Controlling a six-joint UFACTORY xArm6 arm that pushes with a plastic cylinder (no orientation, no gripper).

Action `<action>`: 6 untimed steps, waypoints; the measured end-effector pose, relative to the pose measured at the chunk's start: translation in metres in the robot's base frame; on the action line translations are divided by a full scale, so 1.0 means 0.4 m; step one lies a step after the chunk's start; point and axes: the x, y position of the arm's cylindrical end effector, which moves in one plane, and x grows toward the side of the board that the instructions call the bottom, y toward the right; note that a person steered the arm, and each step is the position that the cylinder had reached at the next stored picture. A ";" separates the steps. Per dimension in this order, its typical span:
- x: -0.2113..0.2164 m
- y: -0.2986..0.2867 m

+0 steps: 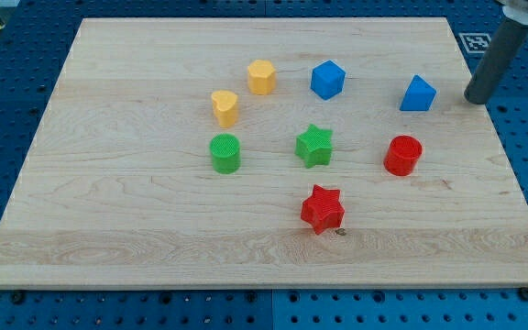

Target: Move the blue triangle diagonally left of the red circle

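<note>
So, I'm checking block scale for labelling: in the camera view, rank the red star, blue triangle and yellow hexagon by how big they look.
1. red star, largest, though nearest the view's bottom
2. blue triangle and yellow hexagon: too alike to rank

My tip point(476, 98) sits near table point(108, 229) edge, view's upper right, just right of blue triangle point(417, 94), apart from it. Red circle point(402, 155) lies below triangle. Blue cube point(327, 79) left of triangle; green star point(314, 145), red star point(322, 208) mid-table.

The blue triangle point(418, 94) is sitting flat near the table's upper right, apart from the red circle point(402, 155), which is standing just below it.
</note>
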 end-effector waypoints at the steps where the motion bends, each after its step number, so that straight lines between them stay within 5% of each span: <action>1: 0.003 -0.068; 6: -0.062 -0.374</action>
